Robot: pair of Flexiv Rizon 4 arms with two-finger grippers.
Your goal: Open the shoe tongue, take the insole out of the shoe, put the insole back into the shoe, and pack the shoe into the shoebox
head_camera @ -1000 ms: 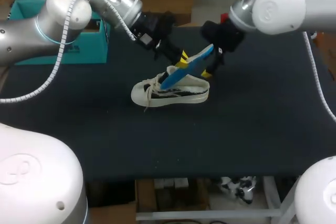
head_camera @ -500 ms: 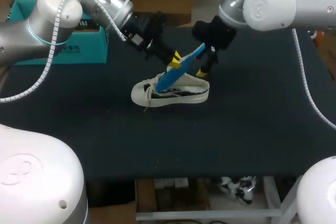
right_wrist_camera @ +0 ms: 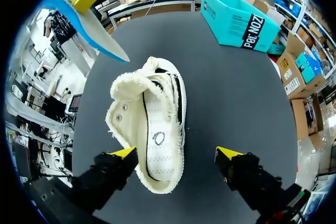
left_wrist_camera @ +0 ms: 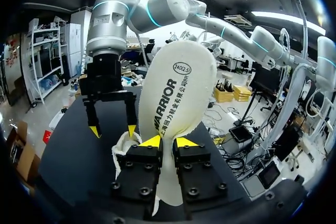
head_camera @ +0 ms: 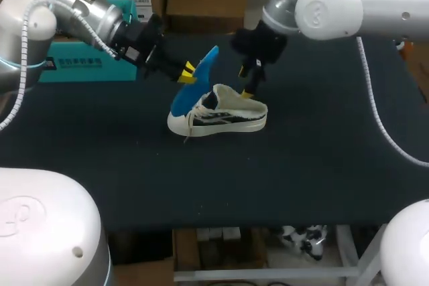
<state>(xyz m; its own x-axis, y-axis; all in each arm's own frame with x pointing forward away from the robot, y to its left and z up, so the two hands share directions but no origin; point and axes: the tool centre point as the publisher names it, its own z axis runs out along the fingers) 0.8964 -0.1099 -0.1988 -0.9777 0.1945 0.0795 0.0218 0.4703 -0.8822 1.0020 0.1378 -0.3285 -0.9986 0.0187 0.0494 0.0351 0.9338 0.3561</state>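
Pinching the insole (left_wrist_camera: 176,87), left gripper (left_wrist_camera: 167,141) bares its cream fabric face, blue-backed from overhead; right gripper (right_wrist_camera: 178,153) gapes over frayed canvas shoe (right_wrist_camera: 155,129).

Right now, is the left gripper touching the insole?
Touching. The left wrist view shows the left gripper with both yellow tips pressed against the insole from two sides, clamping it between them.

Light comes from overhead, even and fairly bright. The dark table (head_camera: 322,165) soaks it up and stays matte, with only a faint soft shadow beneath the shoe (head_camera: 218,117). The right arm (head_camera: 335,11) shows pale glare on its white shell. In the left wrist view the insole (left_wrist_camera: 176,93) is brightly lit, though its lower end sits in shade.
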